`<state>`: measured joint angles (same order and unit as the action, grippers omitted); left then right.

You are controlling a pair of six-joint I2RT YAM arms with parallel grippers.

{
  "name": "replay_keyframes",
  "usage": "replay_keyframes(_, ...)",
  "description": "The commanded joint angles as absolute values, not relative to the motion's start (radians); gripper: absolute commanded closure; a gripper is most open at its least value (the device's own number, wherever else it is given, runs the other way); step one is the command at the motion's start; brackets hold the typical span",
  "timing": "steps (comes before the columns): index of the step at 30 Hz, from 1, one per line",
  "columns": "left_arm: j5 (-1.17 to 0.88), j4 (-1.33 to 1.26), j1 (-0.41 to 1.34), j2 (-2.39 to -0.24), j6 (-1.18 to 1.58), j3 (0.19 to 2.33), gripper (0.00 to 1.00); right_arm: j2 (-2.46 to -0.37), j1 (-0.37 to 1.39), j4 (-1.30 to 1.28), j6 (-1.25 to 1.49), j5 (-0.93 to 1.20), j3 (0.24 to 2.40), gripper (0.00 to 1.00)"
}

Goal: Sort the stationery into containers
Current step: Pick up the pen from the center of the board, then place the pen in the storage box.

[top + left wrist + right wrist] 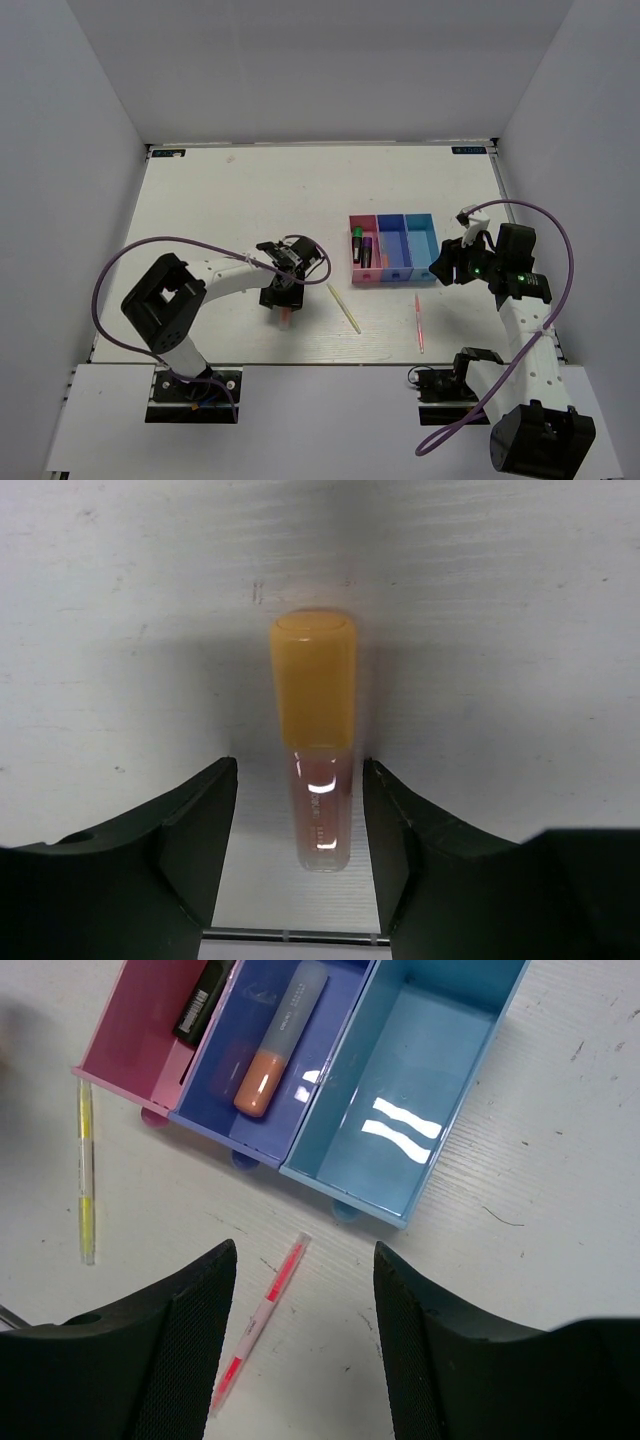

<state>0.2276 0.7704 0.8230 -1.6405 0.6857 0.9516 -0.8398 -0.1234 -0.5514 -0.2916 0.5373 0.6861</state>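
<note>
An orange-capped marker (312,740) with a pinkish clear body lies on the table between the fingers of my open left gripper (298,770), with a gap on each side. In the top view this gripper (281,298) is low over the marker (285,318). The pink bin (365,276) holds a green-capped marker (357,238) and a purple-capped marker (367,250). The dark blue bin (330,1055) holds an orange-tipped highlighter (280,1040). The light blue bin (430,1070) is empty. My right gripper (305,1255) is open and empty above a pink-red pen (262,1320).
A thin yellow pen (344,308) lies on the table left of the bins and also shows in the right wrist view (87,1175). The pink-red pen (419,322) lies in front of the light blue bin (422,245). White walls enclose the table.
</note>
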Motion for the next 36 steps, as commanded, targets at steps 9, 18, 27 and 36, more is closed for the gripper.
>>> replay_keyframes(9, 0.222, 0.741, 0.831, -1.664, 0.695, 0.985, 0.95, -0.836, -0.127, -0.545, -0.296, 0.554, 0.69, 0.74)
replay_keyframes(18, 0.172, 0.782, 0.888, -1.684, 0.621, 1.408, 0.97, -0.899, -0.126, -0.61, -0.345, 0.537, 0.731, 0.28)
replay_keyframes(27, -0.038, 0.581, 0.855, -2.012, 0.695, 1.869, 0.97, -0.893, -0.126, -0.667, -0.387, 0.532, 0.727, 0.85)
replay_keyframes(36, -0.098, 0.537, 0.847, -2.238, 0.788, 2.036, 0.82, -0.926, -0.117, -0.779, -0.442, 0.572, 0.768, 0.3)
